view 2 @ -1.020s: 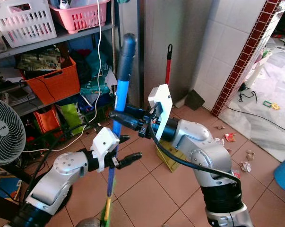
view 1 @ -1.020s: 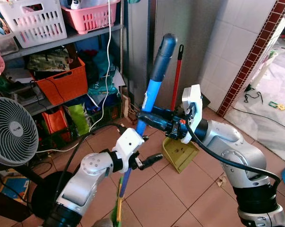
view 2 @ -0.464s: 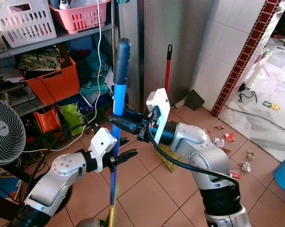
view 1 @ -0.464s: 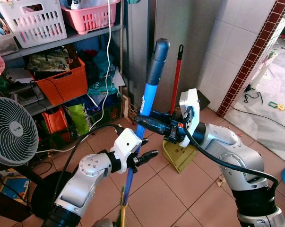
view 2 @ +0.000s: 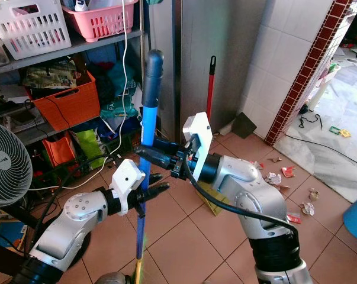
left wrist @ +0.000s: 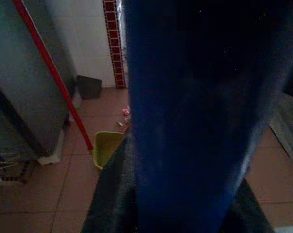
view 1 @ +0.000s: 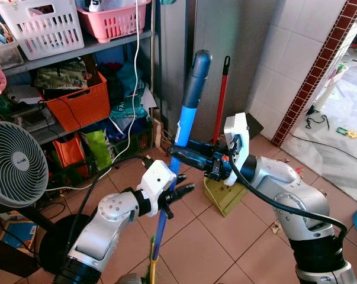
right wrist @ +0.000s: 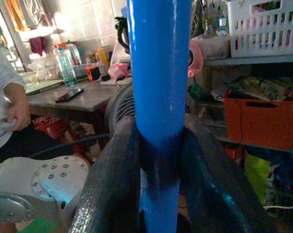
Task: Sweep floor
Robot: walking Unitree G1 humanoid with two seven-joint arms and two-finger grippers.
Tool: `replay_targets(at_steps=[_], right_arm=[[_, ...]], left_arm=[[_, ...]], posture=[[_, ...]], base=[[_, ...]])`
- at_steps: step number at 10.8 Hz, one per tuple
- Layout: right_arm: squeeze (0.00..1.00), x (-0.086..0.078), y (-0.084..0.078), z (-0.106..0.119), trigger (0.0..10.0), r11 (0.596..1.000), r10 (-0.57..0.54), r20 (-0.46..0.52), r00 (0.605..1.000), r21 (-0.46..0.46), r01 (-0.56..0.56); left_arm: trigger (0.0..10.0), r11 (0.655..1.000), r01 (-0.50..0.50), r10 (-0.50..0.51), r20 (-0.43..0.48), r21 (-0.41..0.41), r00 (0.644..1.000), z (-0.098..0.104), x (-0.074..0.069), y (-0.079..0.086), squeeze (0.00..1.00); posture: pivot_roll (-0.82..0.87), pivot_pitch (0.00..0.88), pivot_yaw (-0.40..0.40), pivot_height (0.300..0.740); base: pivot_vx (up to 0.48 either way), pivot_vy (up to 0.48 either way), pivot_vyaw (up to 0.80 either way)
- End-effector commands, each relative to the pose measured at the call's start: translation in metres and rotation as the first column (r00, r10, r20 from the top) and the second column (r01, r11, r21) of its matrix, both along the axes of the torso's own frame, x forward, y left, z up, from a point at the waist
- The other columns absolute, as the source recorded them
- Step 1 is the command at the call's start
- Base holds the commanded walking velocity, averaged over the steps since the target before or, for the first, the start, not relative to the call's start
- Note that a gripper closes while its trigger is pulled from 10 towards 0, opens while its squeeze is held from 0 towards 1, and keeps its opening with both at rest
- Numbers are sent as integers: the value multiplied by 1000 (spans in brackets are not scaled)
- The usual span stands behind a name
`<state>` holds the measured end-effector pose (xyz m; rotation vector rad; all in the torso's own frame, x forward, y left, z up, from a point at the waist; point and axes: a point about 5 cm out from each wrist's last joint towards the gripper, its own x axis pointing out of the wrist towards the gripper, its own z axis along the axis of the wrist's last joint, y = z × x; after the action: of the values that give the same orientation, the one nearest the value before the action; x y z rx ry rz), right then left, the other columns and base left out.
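A robot holds a blue-handled broom (view 1: 179, 133) nearly upright over the tiled floor (view 1: 202, 236), its long axis leaning slightly toward the far shelving, dark grip end up, green-yellow lower end near the robot's feet. The right end effector (view 1: 179, 155) is pinching the blue shaft higher up, both fingers pressed against it in the right wrist view. The left end effector (view 1: 173, 190) sits lower on the same shaft, fingers on either side of it; how firmly they bear on it cannot be told. Scraps of litter (view 2: 283, 176) lie on the tiles to the right, by the red-brick wall trim, while a yellow dustpan (view 1: 224, 193) with a red handle rests just beyond the right arm.
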<state>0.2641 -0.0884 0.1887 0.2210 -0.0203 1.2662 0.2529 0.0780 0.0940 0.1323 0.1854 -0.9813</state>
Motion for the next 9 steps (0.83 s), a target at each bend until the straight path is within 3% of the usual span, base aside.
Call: replay_targets(at_steps=[1, 4, 6, 7, 9], right_arm=[[0, -7, 11, 7, 0, 998, 59, 33, 998, 31, -61], [0, -9, 13, 6, 0, 997, 75, 26, 997, 35, -76], [0, -7, 14, 4, 0, 999, 40, 47, 998, 11, -40], [0, -5, 15, 0, 10000, 1000, 6, 49, 999, -8, -6], [0, -2, 17, -5, 10000, 998, -53, 33, 998, -29, 54]], left_arm=[[0, 1000, 3, -3, 28, -3, 1000, 5, 0, -3, 0], [0, 1000, 6, -6, 20, -12, 1000, 4, -3, -4, 0], [0, 997, -82, 82, 66, 3, 994, 5, 5, 0, 0], [0, 992, -123, 123, 102, -2, 987, 6, 7, -1, 0], [0, 981, -193, 191, 142, -2, 971, 7, 12, 1, 0]], posture=[[-37, 0, -4, 740], [-35, 0, -6, 740], [-32, 0, -10, 740], [-32, 0, -10, 740], [-33, 0, -10, 740]], base=[[0, 0, 0], [0, 0, 0], [0, 0, 0], [0, 0, 0], [0, 0, 0]])
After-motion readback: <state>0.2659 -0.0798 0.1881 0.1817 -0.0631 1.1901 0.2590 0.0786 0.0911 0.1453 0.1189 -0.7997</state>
